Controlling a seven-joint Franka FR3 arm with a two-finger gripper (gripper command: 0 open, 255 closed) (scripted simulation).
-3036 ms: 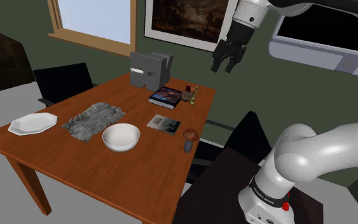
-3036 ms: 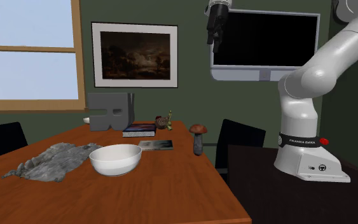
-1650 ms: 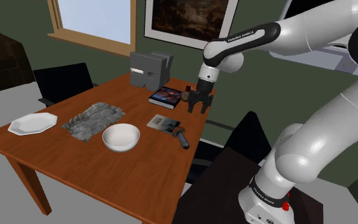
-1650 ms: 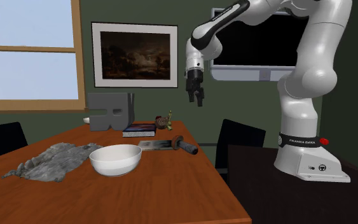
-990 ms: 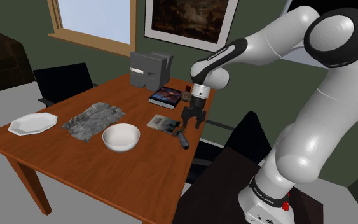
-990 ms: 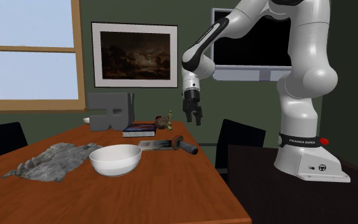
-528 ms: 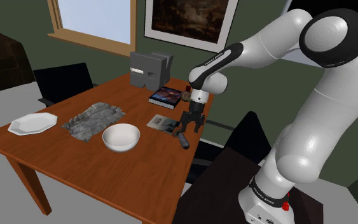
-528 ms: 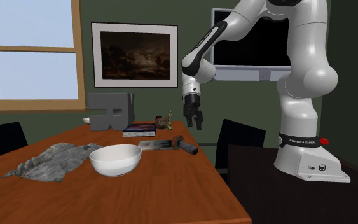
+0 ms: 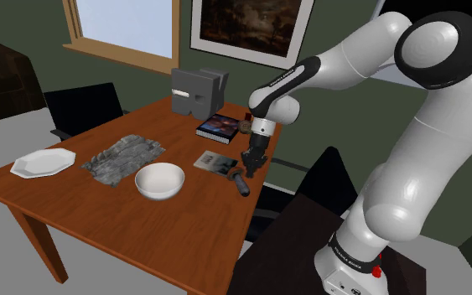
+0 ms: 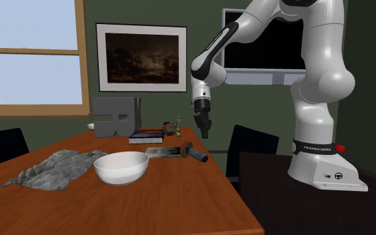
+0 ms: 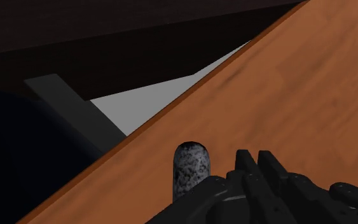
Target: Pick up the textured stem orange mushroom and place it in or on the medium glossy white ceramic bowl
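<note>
Mushroom [image 9: 240, 181] lying sideways on smooth brown wooden table [image 9: 184, 219], just beneath gripper [image 9: 250, 170]; fingers clenched, empty; stem grey, speckled, round-ended; green walls [image 10: 153, 108].

The bowl [image 9: 159, 180] stands on the tabletop [image 9: 100, 201] near its middle. The cloth [image 9: 125, 157] lies between the bowl and the plate [image 9: 43, 163], which sits at the corner on the shoulder view's left. The block [image 9: 198, 92] stands at the far corner by the wall. The book [image 9: 220, 126] lies just before the block, and the figurine [image 9: 249, 124] stands beside the book at the edge facing the stand. The card [image 9: 216, 161] lies between book and bowl. Just beside the card, near the stand-side edge, the mushroom [image 9: 240, 181] lies on its side, with the tool [image 9: 250, 170] just above it. A chair [image 9: 87, 109] stands behind the far edge.
</note>
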